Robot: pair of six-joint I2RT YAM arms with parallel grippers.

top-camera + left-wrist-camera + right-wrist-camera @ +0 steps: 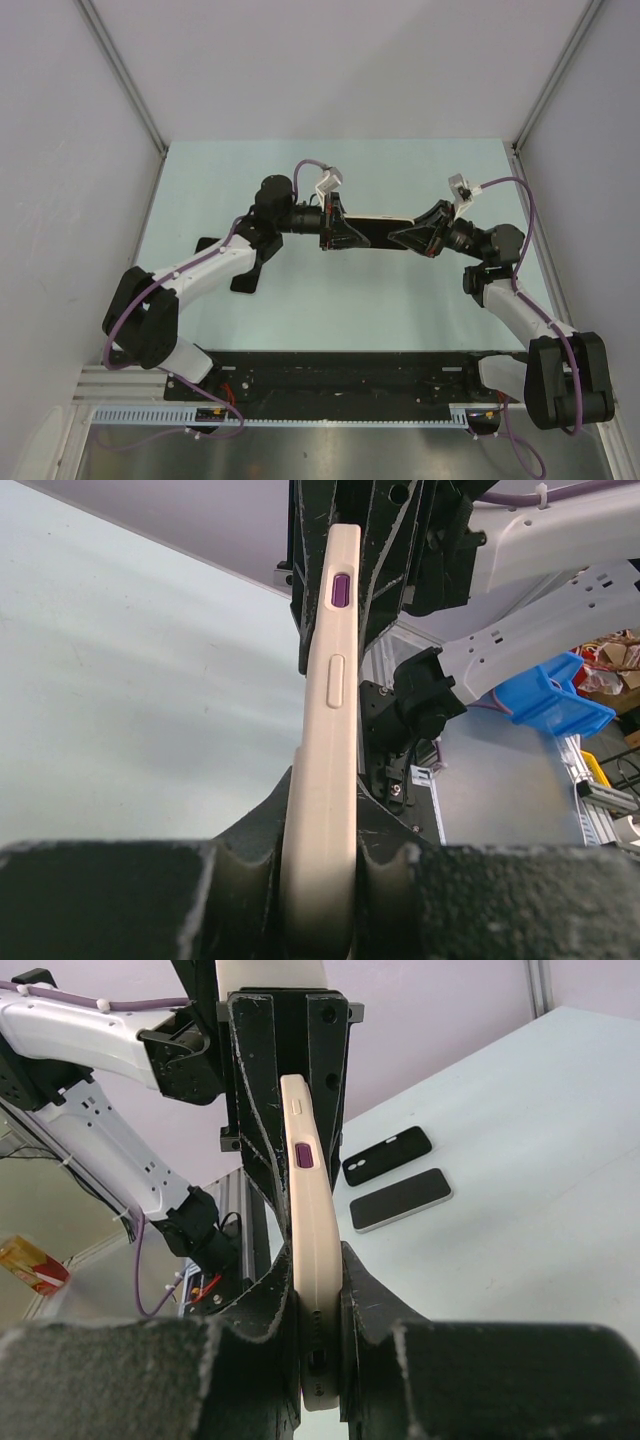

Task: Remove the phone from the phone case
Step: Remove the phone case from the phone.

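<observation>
Top external: arms (215, 262) (505, 300) meet, case (380, 218) seemingly aloft.

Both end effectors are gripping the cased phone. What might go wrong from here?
1. The phone case hangs in mid-air between the left end effector and right end effector; a slip would likely drop it onto the table.
2. Both pinch front and back, so pulling may strain rather than free the phone.

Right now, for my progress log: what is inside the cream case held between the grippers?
A purple side button shows through a cutout in the cream case, suggesting a phone inside; the case wall, left gripper and right gripper hide most of it.
</observation>
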